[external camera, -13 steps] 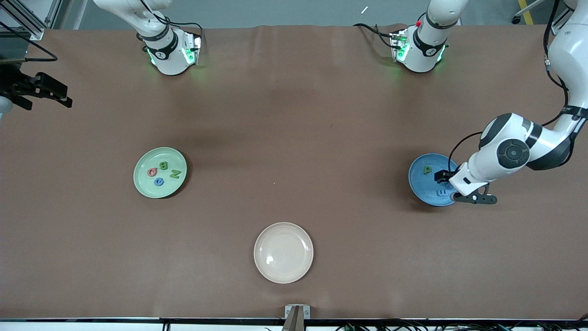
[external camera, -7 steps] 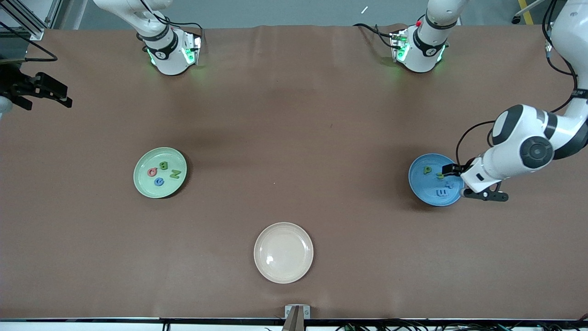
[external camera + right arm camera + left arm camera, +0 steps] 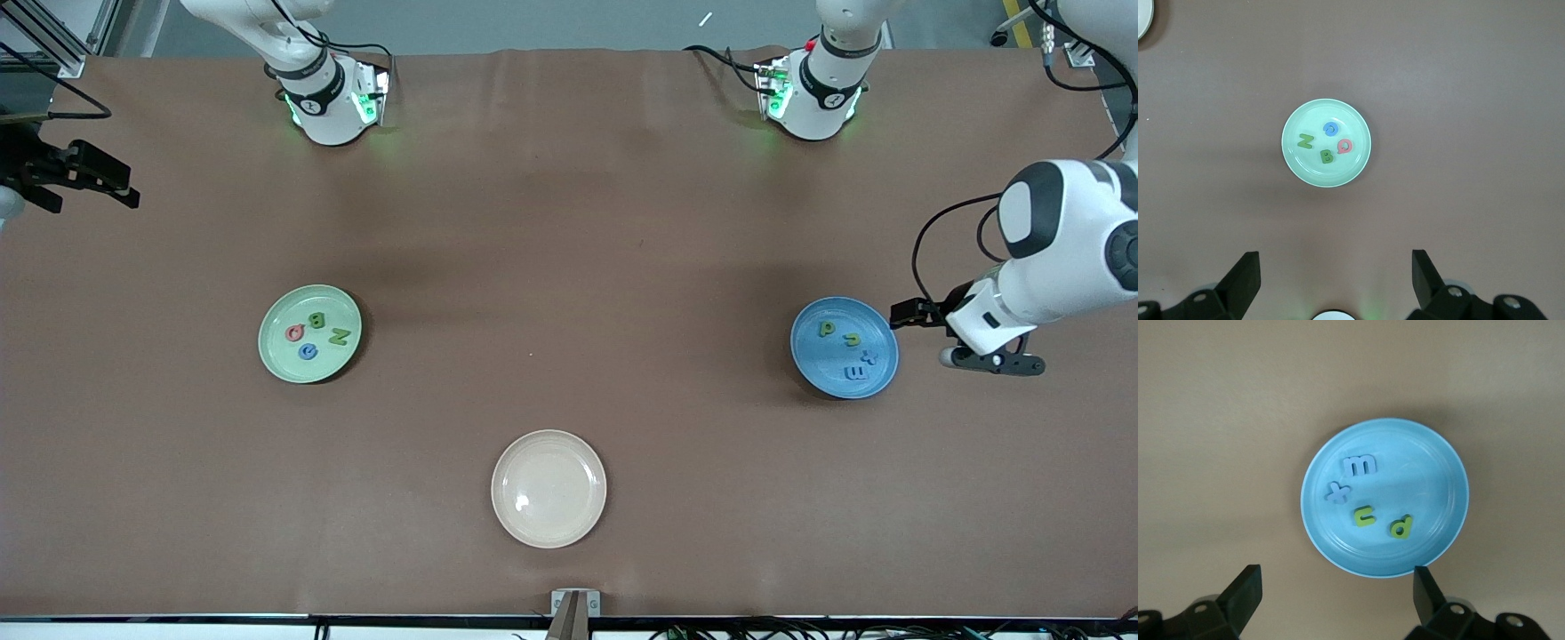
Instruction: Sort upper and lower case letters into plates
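Observation:
A pale green plate (image 3: pixel 283 357) toward the right arm's end holds several letters: a green N (image 3: pixel 1305 141), a green B (image 3: pixel 1327 157), a blue letter (image 3: pixel 1331 129) and a pink one (image 3: pixel 1345 145). The sky blue plate (image 3: pixel 822 366) toward the left arm's end holds a blue m (image 3: pixel 1360 465), a blue x (image 3: pixel 1337 493) and two green lowercase letters (image 3: pixel 1364 516). My left gripper (image 3: pixel 949 338) hangs open and empty beside the blue plate, off its rim (image 3: pixel 1338 593). My right gripper (image 3: pixel 93 182) waits open and empty, high over the table's end (image 3: pixel 1335 277).
A cream-beige plate (image 3: pixel 548 524) with nothing in it lies near the front edge, midway along the table. The two arm bases (image 3: pixel 333 98) stand along the table's edge farthest from the front camera. The brown cloth between the plates is bare.
My left gripper has risen almost straight up beside the blue plate, uncovering all its letters. The right arm has not moved.

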Robot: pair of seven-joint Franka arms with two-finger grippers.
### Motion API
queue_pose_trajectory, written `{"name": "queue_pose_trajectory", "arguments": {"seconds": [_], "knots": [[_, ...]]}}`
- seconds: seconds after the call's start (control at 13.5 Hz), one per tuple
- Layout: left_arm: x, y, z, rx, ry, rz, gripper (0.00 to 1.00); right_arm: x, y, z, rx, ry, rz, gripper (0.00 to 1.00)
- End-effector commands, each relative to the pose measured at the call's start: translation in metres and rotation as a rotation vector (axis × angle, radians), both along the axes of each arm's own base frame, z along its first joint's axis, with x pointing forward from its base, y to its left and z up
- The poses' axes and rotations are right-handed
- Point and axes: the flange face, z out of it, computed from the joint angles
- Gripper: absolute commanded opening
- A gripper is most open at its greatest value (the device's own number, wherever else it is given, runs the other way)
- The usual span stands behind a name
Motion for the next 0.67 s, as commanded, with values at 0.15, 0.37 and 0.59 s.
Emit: {"name": "queue_pose_trajectory", "arguments": {"seconds": [0.15, 0.37, 0.59], "knots": [[-0.004, 0.001, 0.035, -0.002, -0.057, 0.036, 1.0, -0.005, 0.001, 0.001, -0.008, -0.005, -0.011, 1.0], [-0.006, 0.007, 0.053, 0.005, -0.084, 0.068, 1.0, -0.006, 0.001, 0.0, -0.008, -0.003, -0.011, 1.0], [-0.005, -0.003, 0.08, -0.008, -0.123, 0.075, 1.0, -0.005, 0.002, 0.001, -0.008, -0.005, -0.008, 1.0]]}}
